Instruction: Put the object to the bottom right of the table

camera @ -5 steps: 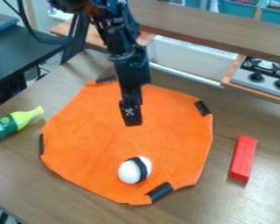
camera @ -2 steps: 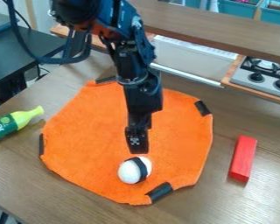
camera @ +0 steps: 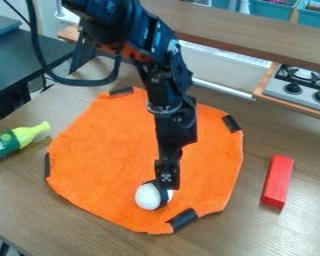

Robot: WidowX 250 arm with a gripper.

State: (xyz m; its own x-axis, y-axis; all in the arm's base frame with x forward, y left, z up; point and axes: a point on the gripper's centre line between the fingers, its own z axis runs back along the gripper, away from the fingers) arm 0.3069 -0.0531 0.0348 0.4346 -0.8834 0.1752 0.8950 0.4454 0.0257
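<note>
Your pincer [camera: 168, 186] hung low over the near part of the orange cloth [camera: 116, 145], pointing down at the far right side of the white rounded object [camera: 147, 196], and its tip covered part of that object from the camera. You could not tell whether it was released, clenched or grasping the object, nor whether the two touched. Your arm [camera: 169, 97] came in from the far edge of the view, left of the middle, and sloped toward the near side, with a dark cable [camera: 72, 81] looping out on its left. The white object, which had a black band around it, lay on the cloth, to the left of and a little farther than the black strip [camera: 182, 219] at the cloth's near right edge. You had three more black strips along the cloth's rim: one far left, one far right and one on the left. The cloth was spread on the wooden table [camera: 243, 230]. To its right, well apart from the white object, you had a red block [camera: 277, 180] lying lengthwise from near to far. To the cloth's left, a yellow-green bottle [camera: 14, 142] with a dark green label lay on its side, its neck toward the cloth.
</note>
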